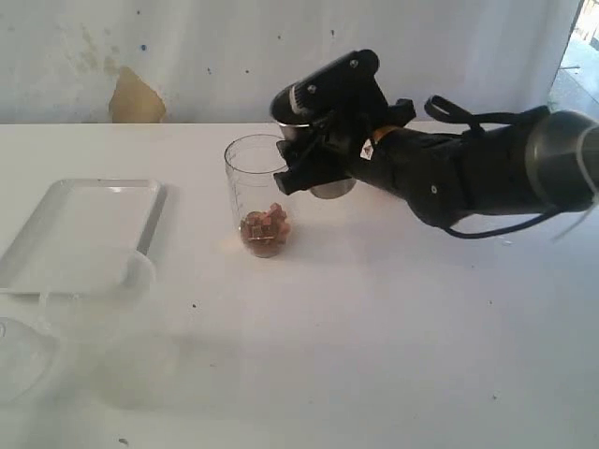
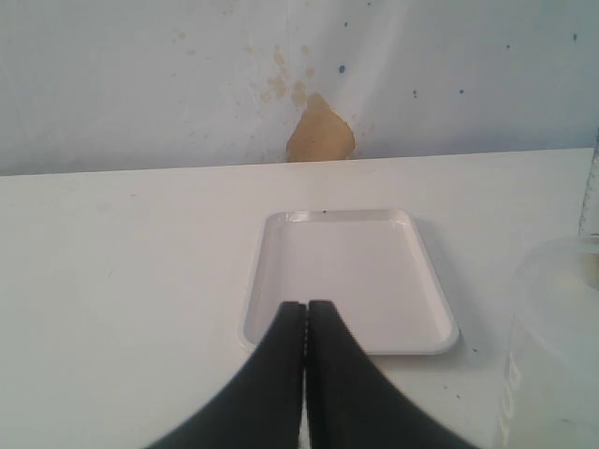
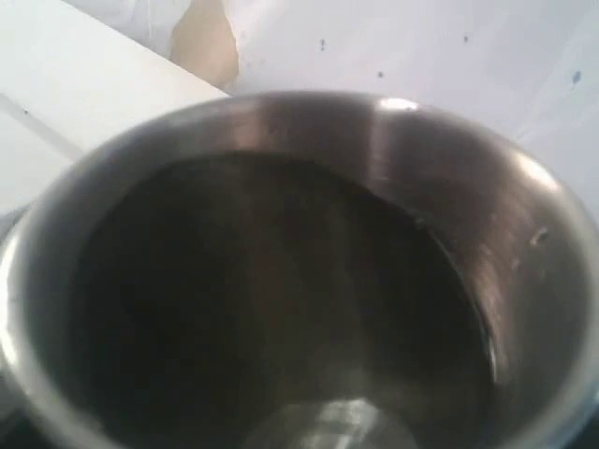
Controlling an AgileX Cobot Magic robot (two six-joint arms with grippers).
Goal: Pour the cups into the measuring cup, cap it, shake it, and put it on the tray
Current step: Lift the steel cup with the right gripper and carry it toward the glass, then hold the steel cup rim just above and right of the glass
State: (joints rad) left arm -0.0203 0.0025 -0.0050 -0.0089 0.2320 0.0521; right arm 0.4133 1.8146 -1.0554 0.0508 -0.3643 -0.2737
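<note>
Right gripper (image 1: 307,155): clamped around the steel tumbler (image 1: 333,188), with the black fingers on either side of its wall. It sits at the end of the dark arm that reaches in from the right.
Steel tumbler: held just right of the measuring cup (image 1: 255,187) and a little farther back. It leans so that its mouth is up and to the left, close to the measuring cup's rim. Its base is clear of the table (image 1: 374,327).
Inside the tumbler: the right wrist view looks straight into the mouth. The walls are dark and the bottom is shiny, and no contents can be made out.
Measuring cup: upright on the table near the middle, uncapped and clear-walled. Nothing grips it.
Contents of measuring cup: a low heap of small reddish-brown pieces (image 1: 266,230) lies at the bottom, and the rest of the cup above it is clear.
Left gripper (image 2: 306,318): the two black fingers are pressed together with nothing between them. It is poised above the table well short of the tray (image 2: 351,281).
Tray: flat on the table at the far left, well apart from the measuring cup, with nothing on it.
Frosted container (image 2: 552,346): translucent, standing near the tray's right near corner.
Wall (image 1: 187,56): white, with a tan patch (image 1: 136,98) beyond the tray.
</note>
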